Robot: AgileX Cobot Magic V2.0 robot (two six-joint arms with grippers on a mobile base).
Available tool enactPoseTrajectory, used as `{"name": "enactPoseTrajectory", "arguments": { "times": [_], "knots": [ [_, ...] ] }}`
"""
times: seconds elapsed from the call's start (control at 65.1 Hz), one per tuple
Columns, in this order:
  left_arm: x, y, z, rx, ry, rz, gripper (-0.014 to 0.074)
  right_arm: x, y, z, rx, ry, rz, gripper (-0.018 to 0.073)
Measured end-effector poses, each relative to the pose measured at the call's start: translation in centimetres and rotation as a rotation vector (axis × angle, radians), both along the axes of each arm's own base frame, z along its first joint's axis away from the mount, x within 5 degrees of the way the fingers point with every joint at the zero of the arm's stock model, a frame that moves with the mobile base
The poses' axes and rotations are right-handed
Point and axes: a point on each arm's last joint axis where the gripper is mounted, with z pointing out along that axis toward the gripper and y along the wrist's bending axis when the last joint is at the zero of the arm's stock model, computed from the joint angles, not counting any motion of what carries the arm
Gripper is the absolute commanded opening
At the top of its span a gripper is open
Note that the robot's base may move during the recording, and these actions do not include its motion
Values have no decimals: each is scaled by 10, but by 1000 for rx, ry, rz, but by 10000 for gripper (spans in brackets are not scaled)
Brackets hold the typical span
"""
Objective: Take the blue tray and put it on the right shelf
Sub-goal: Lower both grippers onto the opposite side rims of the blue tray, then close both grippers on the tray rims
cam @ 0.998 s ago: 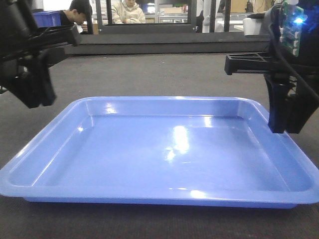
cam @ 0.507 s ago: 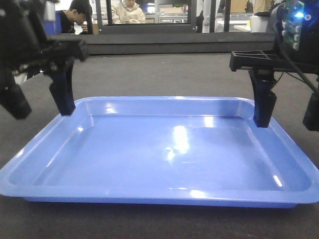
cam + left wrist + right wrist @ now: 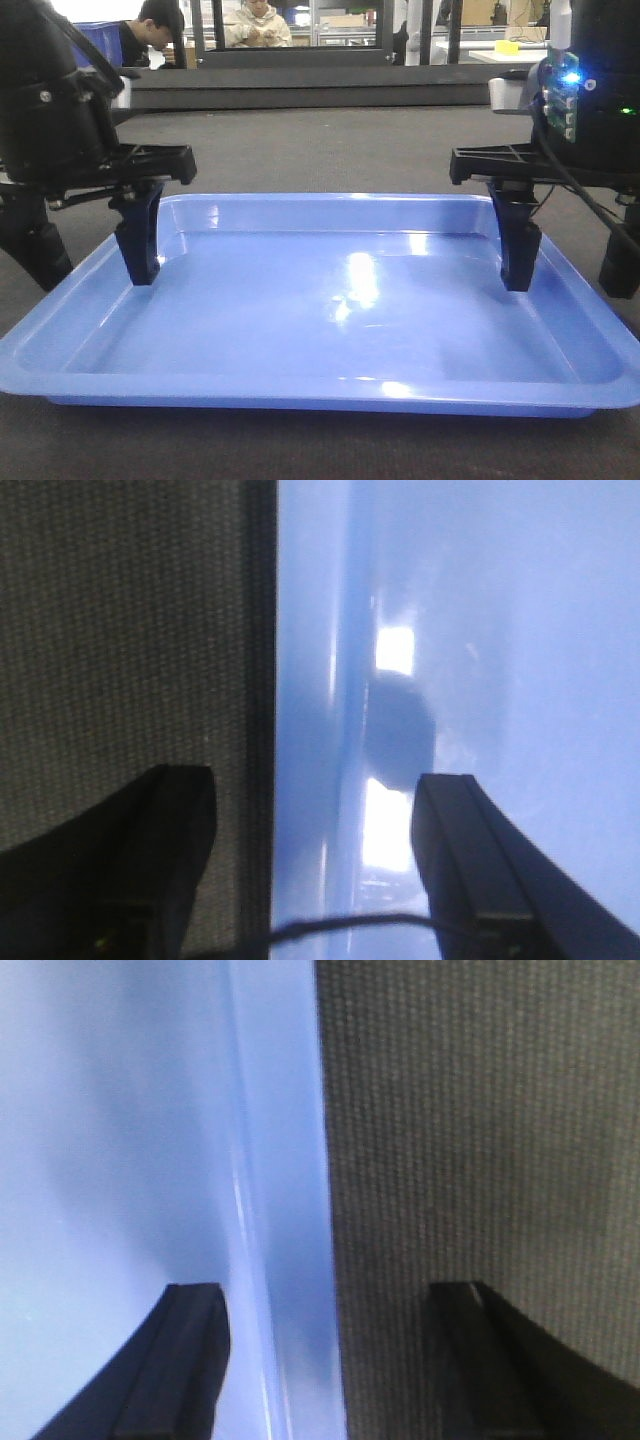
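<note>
The blue tray [image 3: 330, 300] lies flat on the dark tabletop and fills the front view. My left gripper [image 3: 90, 255] is open and straddles the tray's left rim, with one finger [image 3: 140, 245] inside the tray and the other outside over the table. The left wrist view shows my left gripper [image 3: 312, 780] with the rim of the tray [image 3: 300, 660] between the open jaws. My right gripper [image 3: 568, 262] is open and straddles the right rim the same way. The right wrist view shows my right gripper [image 3: 328, 1295] around the edge of the tray [image 3: 285, 1160]. The right shelf is out of view.
The dark textured tabletop [image 3: 320, 150] surrounds the tray. A dark raised ledge [image 3: 330, 90] runs along the back. Behind it sit two people [image 3: 160, 25] and a dark-blue bin [image 3: 95, 35].
Both grippers have come down and inward from above the tray's sides. Each now has one finger inside the tray and one outside its rim. The tray has not moved.
</note>
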Motion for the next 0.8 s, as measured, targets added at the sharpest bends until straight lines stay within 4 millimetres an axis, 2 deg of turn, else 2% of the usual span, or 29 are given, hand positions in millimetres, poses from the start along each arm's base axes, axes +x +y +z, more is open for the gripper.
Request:
{"name": "enactPoseTrajectory", "arguments": {
  "times": [0.323, 0.799],
  "knots": [
    [2, -1, -2, 2, 2, 0, 327, 4, 2, -13, -9, 29, -5, 515],
    [2, -1, -2, 2, 2, 0, 327, 6, 3, -15, -13, 31, -3, 515]
  ]
}}
